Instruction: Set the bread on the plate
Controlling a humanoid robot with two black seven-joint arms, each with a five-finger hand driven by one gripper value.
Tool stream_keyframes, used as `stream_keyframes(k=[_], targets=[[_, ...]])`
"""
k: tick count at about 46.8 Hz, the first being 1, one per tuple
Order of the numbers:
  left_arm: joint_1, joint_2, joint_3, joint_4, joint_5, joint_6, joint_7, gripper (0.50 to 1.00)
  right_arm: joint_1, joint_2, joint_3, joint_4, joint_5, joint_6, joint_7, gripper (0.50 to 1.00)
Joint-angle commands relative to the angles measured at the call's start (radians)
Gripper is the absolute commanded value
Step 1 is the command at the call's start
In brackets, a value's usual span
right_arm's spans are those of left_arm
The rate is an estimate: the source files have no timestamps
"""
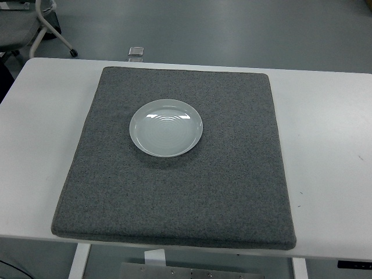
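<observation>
1. Bread: not in view. No bread shows on the plate, on the mat or on the counter, so its position cannot be told.

2. Hands: neither the left nor the right hand is in view. Whether their fingers are apart, together or clamped on anything cannot be told.

3. Plate: round, pale grey-white and glossy, with faint concentric rings and light reflections at its centre. It lies flat and upright on the mat, and its surface is bare.

4. Mat: dark grey, felt-like and roughly square. It lies under the plate and reaches past it on every side. The plate sits in the mat's far left part, so most of the bare mat lies near and right of the plate.

5. Counter: white. It carries the mat and shows as bare strips left, right, beyond and nearer than the plate. The widest strip is right of the plate and bears a few small dark specks.

6. Beyond the plate, past the counter's far edge: a small square object on the grey floor.

7. Far left of the plate: part of a wheeled chair on the floor.
</observation>
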Motion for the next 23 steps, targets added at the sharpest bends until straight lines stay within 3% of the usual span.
stream_keyframes(k=[1, 6, 12, 23], targets=[[-0.005, -0.103, -0.002, -0.013, -0.001, 0.008, 0.003, 0.5, 0.0, 0.0, -0.002, 0.0, 0.0, 0.0, 0.0, 0.93], [0.007, -0.192, -0.003, -0.026, -0.003, 0.024, 0.003, 0.5, 0.0, 0.0, 0.0, 0.001, 0.0, 0.001, 0.0, 0.93], [0.052, -0.281, 0.0, -0.111, -0.003, 0.103, 0.003, 0.5, 0.0, 0.0, 0.0, 0.003, 0.0, 0.005, 0.0, 0.93], [0.176, -0.295, 0.006, -0.372, 0.009, 0.265, 0.012, 0.5, 0.0, 0.0, 0.0, 0.001, -0.002, 0.001, 0.0, 0.93]])
